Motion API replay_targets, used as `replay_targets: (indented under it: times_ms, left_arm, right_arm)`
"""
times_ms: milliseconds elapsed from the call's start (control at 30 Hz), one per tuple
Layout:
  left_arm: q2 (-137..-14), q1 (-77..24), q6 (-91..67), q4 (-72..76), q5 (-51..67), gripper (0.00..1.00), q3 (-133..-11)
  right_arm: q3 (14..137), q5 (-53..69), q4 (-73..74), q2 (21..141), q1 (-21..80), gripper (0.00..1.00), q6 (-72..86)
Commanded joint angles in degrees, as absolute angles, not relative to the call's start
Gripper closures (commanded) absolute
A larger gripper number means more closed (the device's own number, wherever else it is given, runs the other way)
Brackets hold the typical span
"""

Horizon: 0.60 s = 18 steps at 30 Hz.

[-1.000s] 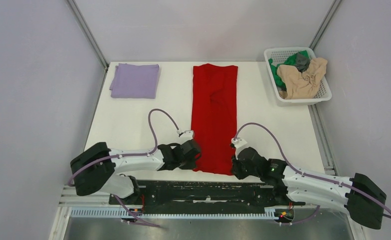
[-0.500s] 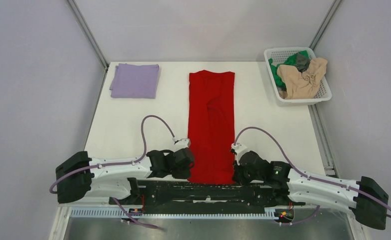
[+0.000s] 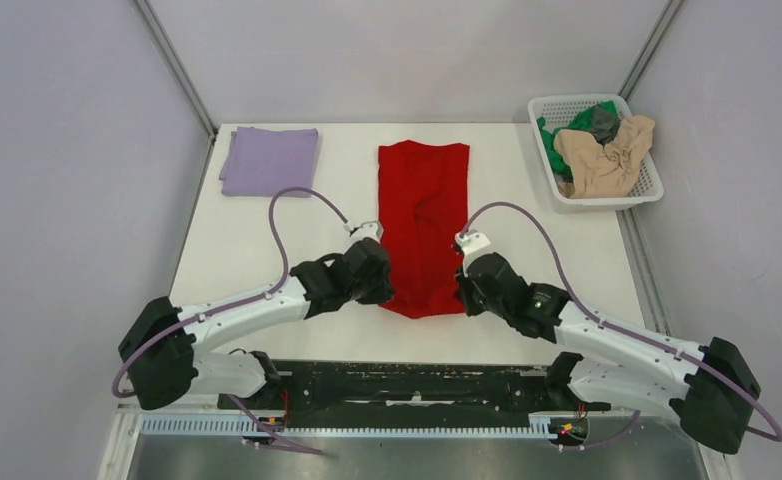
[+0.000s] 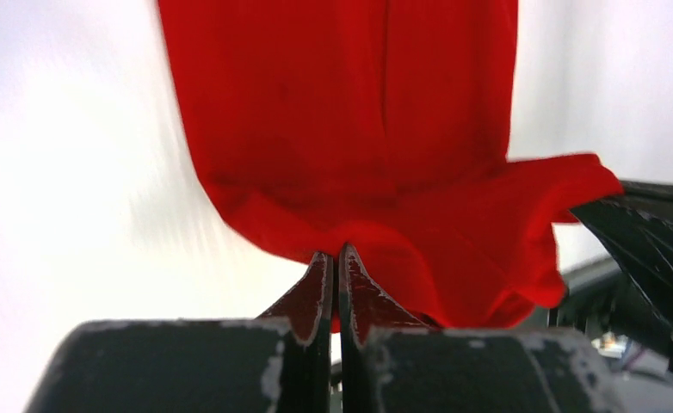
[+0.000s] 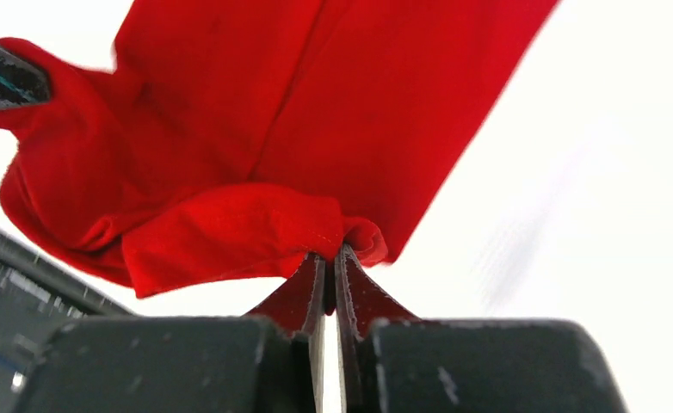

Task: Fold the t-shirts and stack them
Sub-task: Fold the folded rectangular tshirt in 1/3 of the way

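A bright red t-shirt lies as a long narrow strip down the middle of the white table, its near end lifted off the surface. My left gripper is shut on the near left corner of the red t-shirt; the cloth bunches right at its tips. On the near right corner of the red t-shirt my right gripper is shut, hem pinched between its tips. A folded lavender t-shirt rests at the far left. Beige, green and dark grey t-shirts fill the basket.
A white mesh basket stands at the far right corner of the table. Grey walls with metal rails close in the left, back and right. A black rail with the arm bases runs along the near edge.
Both grippers have carried the shirt's near end away from the table's front edge toward the far side, lifting it. The right gripper closed fully on the hem within the last second.
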<state>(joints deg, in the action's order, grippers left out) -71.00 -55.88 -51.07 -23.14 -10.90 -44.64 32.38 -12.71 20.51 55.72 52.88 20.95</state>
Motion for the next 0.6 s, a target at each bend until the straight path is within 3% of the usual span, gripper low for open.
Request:
replay_targets:
  times_ms: [0, 567]
  left_arm:
    - [-76.53, -48.36, -44.15, -17.97, -11.78, 0.98, -50.0]
    - [-100.21, -33.75, -36.16, -22.32, -8.7, 0.98, -73.98]
  right_arm:
    - [37.73, -14.51, 13.34, 60.36, 45.74, 1.0, 14.36]
    - [54.49, -5.73, 6.96, 83.85, 30.07, 1.0, 7.41]
